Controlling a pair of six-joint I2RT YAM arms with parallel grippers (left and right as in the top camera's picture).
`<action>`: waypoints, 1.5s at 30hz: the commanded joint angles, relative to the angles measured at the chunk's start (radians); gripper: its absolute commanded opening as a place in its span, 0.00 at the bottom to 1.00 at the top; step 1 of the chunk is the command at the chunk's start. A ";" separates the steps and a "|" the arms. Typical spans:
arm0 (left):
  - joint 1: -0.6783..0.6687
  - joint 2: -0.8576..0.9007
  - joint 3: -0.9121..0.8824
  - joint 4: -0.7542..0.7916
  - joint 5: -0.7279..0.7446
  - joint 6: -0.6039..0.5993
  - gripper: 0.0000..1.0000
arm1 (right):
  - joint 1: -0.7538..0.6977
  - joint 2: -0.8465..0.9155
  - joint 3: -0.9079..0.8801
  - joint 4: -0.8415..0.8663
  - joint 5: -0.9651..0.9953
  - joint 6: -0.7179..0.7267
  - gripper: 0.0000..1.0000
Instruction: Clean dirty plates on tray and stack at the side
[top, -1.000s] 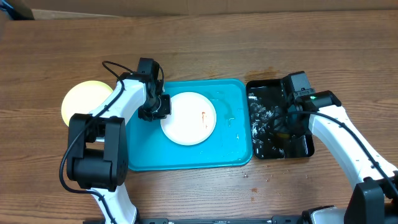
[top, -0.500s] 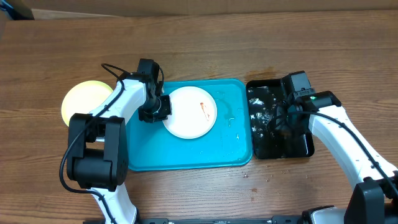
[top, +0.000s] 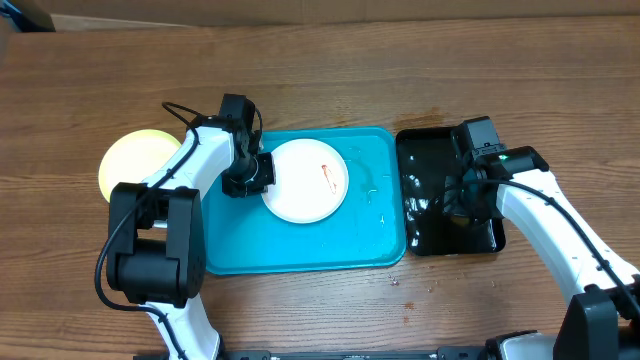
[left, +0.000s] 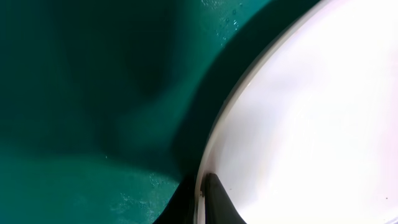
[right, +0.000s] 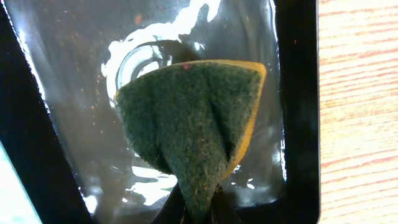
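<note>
Left end effector (left: 199, 193) grips rim of white plate (top: 305, 182); right end effector (right: 198, 210) clamps green sponge (right: 193, 118).

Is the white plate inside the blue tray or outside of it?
Inside. In the overhead view the white plate sits wholly within the rim of the blue tray, toward its upper middle.

Two white robot arms with black joints reach in from the near side. The left arm (top: 195, 165) bends forward and to the right. The left gripper (top: 250, 172) has its fingers (left: 217, 202) pinched on the rim of a white plate (top: 305, 185). The right arm (top: 545, 215) angles forward and to the left. The right gripper (top: 462, 195) points down, its fingers (right: 169, 211) closed on a green sponge (right: 193, 118).
</note>
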 joint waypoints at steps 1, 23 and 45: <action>-0.004 0.061 -0.049 -0.035 -0.067 0.041 0.04 | 0.002 -0.016 0.001 0.005 -0.048 -0.019 0.04; -0.030 0.061 -0.050 -0.011 -0.059 0.047 0.04 | 0.090 -0.014 0.334 -0.105 -0.344 -0.113 0.04; -0.060 0.061 -0.050 0.017 -0.060 0.047 0.04 | 0.524 0.387 0.333 0.338 0.110 -0.117 0.04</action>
